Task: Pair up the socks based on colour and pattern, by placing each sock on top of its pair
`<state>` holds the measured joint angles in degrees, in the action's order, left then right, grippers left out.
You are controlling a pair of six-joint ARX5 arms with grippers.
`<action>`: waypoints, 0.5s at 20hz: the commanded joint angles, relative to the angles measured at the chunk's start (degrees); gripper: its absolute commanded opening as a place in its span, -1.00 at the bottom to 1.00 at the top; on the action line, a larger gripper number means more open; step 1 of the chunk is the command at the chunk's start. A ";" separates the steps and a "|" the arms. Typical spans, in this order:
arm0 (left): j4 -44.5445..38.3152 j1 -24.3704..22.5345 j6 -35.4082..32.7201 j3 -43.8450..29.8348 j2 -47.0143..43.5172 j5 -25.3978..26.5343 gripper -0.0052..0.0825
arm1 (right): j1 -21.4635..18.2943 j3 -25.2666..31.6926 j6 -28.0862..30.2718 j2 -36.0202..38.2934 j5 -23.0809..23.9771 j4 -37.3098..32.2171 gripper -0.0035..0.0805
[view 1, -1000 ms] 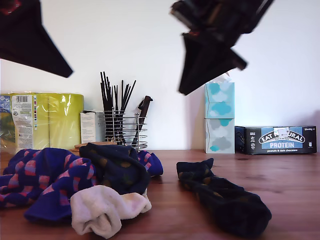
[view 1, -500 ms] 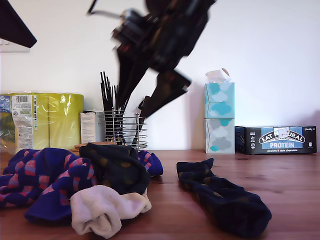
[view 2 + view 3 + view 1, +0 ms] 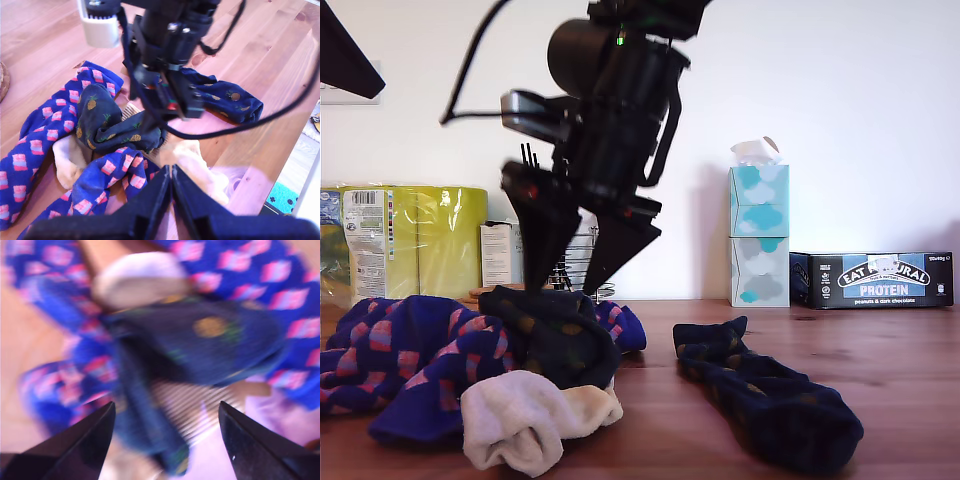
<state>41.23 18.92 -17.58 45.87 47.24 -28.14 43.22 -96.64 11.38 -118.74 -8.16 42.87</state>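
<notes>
A pile of socks lies at the exterior view's left. On top is a navy dotted sock (image 3: 555,335) (image 3: 100,120) (image 3: 210,340). Blue socks with pink checks (image 3: 410,355) (image 3: 40,140) and a cream sock (image 3: 530,420) (image 3: 67,157) lie around and under it. Another navy dotted sock (image 3: 765,395) (image 3: 225,97) lies apart at the exterior view's right. My second gripper (image 3: 567,288) (image 3: 165,407) hangs open just above the piled navy sock, a finger on each side. My first gripper (image 3: 171,170) is shut on nothing, high above the pile.
Along the back wall stand yellow packs (image 3: 415,240), a small white box (image 3: 500,253), a wire holder with black utensils (image 3: 527,170), stacked tissue boxes (image 3: 758,235) and a protein bar box (image 3: 880,280). Bare wooden table (image 3: 890,370) shows at the exterior view's right.
The second arm swept from the exterior view's upper right down over the sock pile, its fingers open. The dark arm part at the upper left drew back toward the corner.
</notes>
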 commanded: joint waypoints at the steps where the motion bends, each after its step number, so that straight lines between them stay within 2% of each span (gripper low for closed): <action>1: 0.35 -0.15 -0.39 0.00 -0.44 -0.11 -0.93 | 0.11 -0.68 0.92 -2.86 -0.02 -1.11 0.51; 3: 0.85 -0.15 -0.39 0.00 -0.44 -0.11 -0.93 | -0.17 -0.68 2.12 -3.63 -0.09 -1.62 0.49; 4: 1.01 -0.15 -0.39 0.00 -0.44 -0.13 -0.93 | -0.15 -0.68 2.58 -3.63 -0.31 -1.99 0.40; 8: 1.57 -0.15 -0.39 0.00 -0.44 -0.13 -0.93 | -0.13 -0.72 2.49 -3.63 -1.90 -1.79 -0.36; 10: 1.84 -0.15 -0.42 0.00 -0.44 -0.13 -0.93 | 0.26 -0.72 2.62 -3.63 -2.16 -0.68 -0.52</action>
<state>43.11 18.92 -17.58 45.87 47.24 -28.14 42.89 -96.66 13.61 -121.75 -10.00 41.87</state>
